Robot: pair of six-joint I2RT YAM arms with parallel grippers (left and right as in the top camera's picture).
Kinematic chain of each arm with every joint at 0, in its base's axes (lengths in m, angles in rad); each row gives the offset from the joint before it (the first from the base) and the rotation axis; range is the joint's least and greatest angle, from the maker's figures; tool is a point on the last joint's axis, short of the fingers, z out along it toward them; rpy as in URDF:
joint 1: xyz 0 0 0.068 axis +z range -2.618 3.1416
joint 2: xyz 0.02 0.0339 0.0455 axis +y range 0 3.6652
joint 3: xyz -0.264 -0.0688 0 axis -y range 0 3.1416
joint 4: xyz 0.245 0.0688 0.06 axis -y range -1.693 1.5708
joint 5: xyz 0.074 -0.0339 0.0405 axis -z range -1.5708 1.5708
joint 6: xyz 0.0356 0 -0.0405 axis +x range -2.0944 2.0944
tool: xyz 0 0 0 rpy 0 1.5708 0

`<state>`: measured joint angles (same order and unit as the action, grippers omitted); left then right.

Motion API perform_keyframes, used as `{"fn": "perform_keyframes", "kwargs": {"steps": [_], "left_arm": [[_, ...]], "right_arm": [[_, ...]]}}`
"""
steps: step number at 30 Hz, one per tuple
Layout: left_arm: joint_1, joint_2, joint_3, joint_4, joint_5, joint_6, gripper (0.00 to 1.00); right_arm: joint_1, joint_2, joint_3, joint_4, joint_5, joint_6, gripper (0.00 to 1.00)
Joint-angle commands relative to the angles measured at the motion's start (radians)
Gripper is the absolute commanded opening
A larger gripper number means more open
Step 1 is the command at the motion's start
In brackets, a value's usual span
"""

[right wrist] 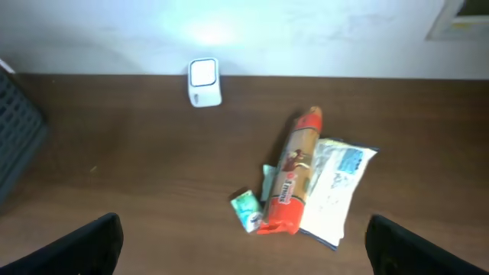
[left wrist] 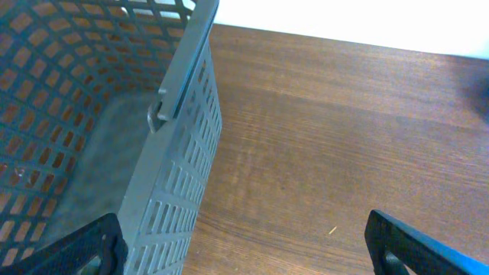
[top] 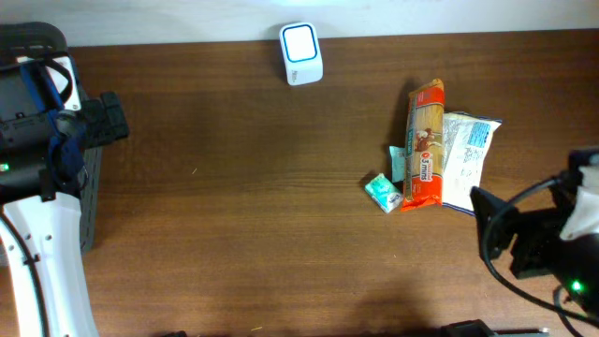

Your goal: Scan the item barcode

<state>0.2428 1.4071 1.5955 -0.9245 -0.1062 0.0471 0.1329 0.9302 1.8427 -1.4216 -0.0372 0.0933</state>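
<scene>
While both grippers, left and right, are held spread wide and empty, nothing is presented to the scanner. The pasta pack is left lying between a white bag and a small green packet, well apart from the scanner, apparently awaiting pickup.

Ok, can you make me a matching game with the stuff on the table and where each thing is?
Things:
1. scanner
2. orange packet
3. white bag
4. basket

Places:
A. far left, by the left arm
B. at the table's back edge
C. right of the orange packet
D. between the small green packet and the white bag

Pairs: 1-B, 2-D, 3-C, 4-A
</scene>
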Motion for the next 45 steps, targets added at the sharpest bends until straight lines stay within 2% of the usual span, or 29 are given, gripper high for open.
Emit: {"fn": "perform_keyframes", "kwargs": {"steps": [1,3,6,8,9,14,17,20,22,26,41,45], "left_arm": [[0.002,-0.004,0.008,0.002,-0.007,-0.009,0.99],[0.002,-0.004,0.008,0.002,-0.007,-0.009,0.99],[0.002,-0.004,0.008,0.002,-0.007,-0.009,0.99],[0.003,-0.004,0.008,0.002,-0.007,-0.009,0.99],[0.002,-0.004,0.008,0.002,-0.007,-0.009,0.99],[0.003,-0.004,0.008,0.002,-0.007,-0.010,0.99],[0.002,-0.004,0.008,0.002,-0.007,-0.009,0.99],[0.002,-0.004,0.008,0.002,-0.007,-0.009,0.99],[0.002,-0.004,0.008,0.002,-0.007,-0.009,0.99],[0.003,-0.004,0.008,0.002,-0.007,-0.009,0.99],[0.003,-0.001,0.008,0.002,-0.006,-0.009,0.99],[-0.131,-0.026,0.000,0.002,-0.007,-0.009,0.99]], "right_arm": [[0.006,-0.004,-0.001,0.002,0.130,-0.008,0.99],[0.004,-0.006,-0.031,0.020,0.167,-0.009,0.99],[-0.069,-0.069,-0.205,0.215,0.176,-0.012,0.99],[-0.122,-0.187,-0.470,0.477,0.106,-0.082,0.99],[-0.175,-0.296,-0.721,0.705,0.058,-0.093,0.99],[-0.198,-0.650,-1.414,1.240,-0.016,-0.078,0.99],[-0.177,-0.848,-1.667,1.366,-0.020,-0.051,0.99],[-0.165,-0.927,-1.801,1.491,-0.019,-0.052,0.99],[-0.139,-0.927,-1.837,1.498,-0.019,-0.052,0.99],[-0.125,-0.927,-1.837,1.346,-0.019,-0.052,0.99],[-0.125,-0.927,-1.837,1.347,-0.022,-0.052,0.99],[-0.125,-0.927,-1.837,1.347,-0.022,-0.052,0.99]]}}
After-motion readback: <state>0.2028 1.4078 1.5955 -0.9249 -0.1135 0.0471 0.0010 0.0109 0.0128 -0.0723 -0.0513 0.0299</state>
